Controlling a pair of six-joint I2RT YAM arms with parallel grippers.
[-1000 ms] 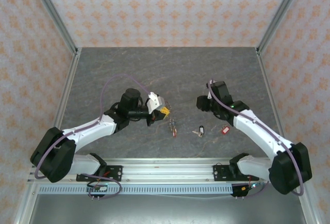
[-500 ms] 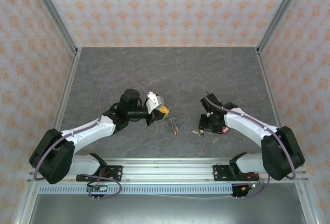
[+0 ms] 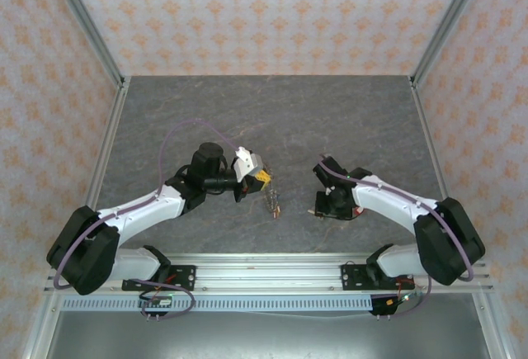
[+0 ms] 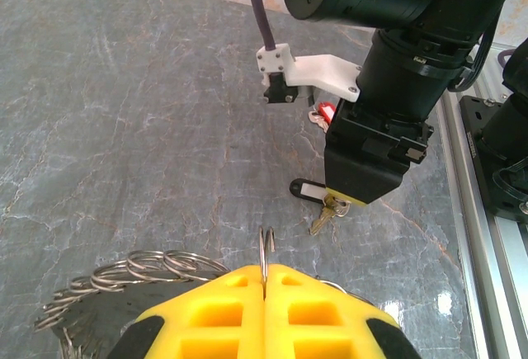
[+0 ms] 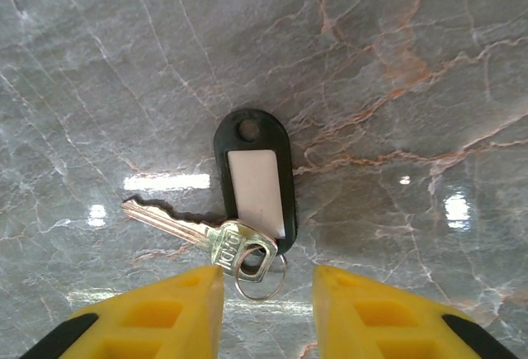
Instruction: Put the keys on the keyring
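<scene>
The black-tagged key lies flat on the grey marble counter, its silver blade slanting away from the tag's lower end, where a small split ring joins the two. The right claw hangs straight above this key, pointing down. Its yellow fingers stand apart on either side of the split ring and touch neither the ring nor the key.

Just beyond the black-tagged key, seen from the left wrist, a red-tagged key peeks out behind the right arm.

To the left of the black-tagged key, well apart from it, the left claw is pressed together on a thin loop of the keyring. The rest of the ring's coiled wire fans out below the fingers, on the side toward the key. From above, the keyring sits at the tip of the left claw, between it and the black-tagged key.
</scene>
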